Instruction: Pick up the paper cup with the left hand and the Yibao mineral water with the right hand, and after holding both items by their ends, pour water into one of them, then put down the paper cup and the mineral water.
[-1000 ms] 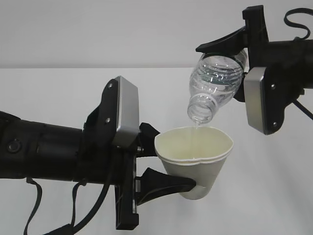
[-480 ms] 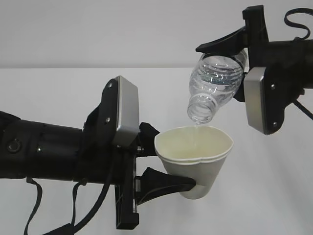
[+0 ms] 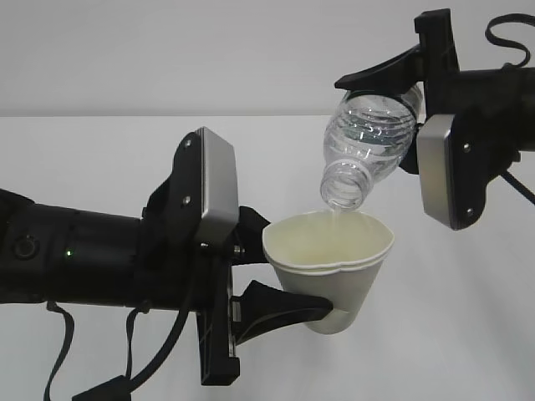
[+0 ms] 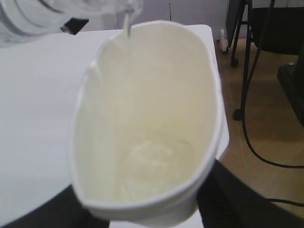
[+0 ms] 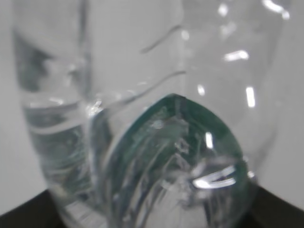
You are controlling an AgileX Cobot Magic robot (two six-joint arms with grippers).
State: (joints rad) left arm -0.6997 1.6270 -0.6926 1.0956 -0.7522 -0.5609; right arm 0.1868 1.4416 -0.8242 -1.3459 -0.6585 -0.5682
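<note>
The squeezed white paper cup [image 3: 328, 263] sits pinched at its base by the left pincer [image 3: 288, 280]. Right pincer [image 3: 410, 104] clamps the tilted, ribbed clear Yibao mineral water [image 3: 366, 146], neck just above the cup's rolled rim

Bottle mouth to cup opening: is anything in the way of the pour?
Nothing visible. The Yibao mineral water, tilted neck-down in the right hand, has its mouth just above the far rim of the paper cup, held by the left hand. A thin stream falls inside.

Matt paper cup [image 3: 330, 259]; glossy clear plastic bottle [image 3: 368, 142].
</note>
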